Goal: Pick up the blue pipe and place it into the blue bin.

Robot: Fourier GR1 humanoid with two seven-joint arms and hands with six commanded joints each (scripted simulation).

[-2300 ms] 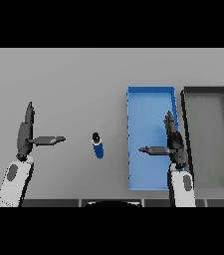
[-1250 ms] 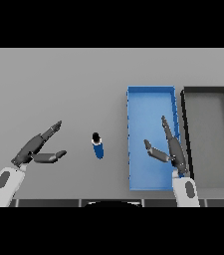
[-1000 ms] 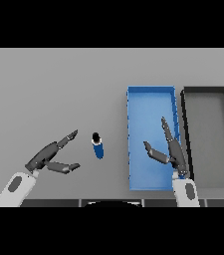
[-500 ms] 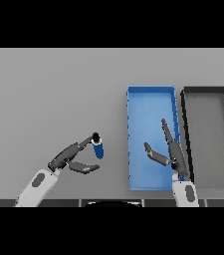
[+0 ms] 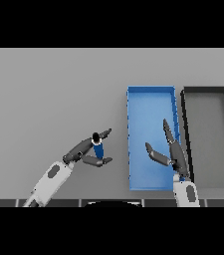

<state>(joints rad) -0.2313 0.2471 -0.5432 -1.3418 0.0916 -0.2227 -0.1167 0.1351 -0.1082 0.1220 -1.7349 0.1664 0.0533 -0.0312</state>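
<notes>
1. Since the pipe (image 5: 98, 148) stands upright on the table (image 5: 49, 94), the left hand (image 5: 86, 152) brackets it, fingers behind, thumb in front, not yet clamped.
2. That blue bin (image 5: 151, 99) is just right of it, so it's a short carry.
3. Right hand (image 5: 170, 152) hovers open over the bin, holding nothing, beside a dark bin (image 5: 205, 91).

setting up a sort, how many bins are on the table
2: the blue bin right of centre, and a dark bin beside it at the far right. None appear hidden.
</notes>
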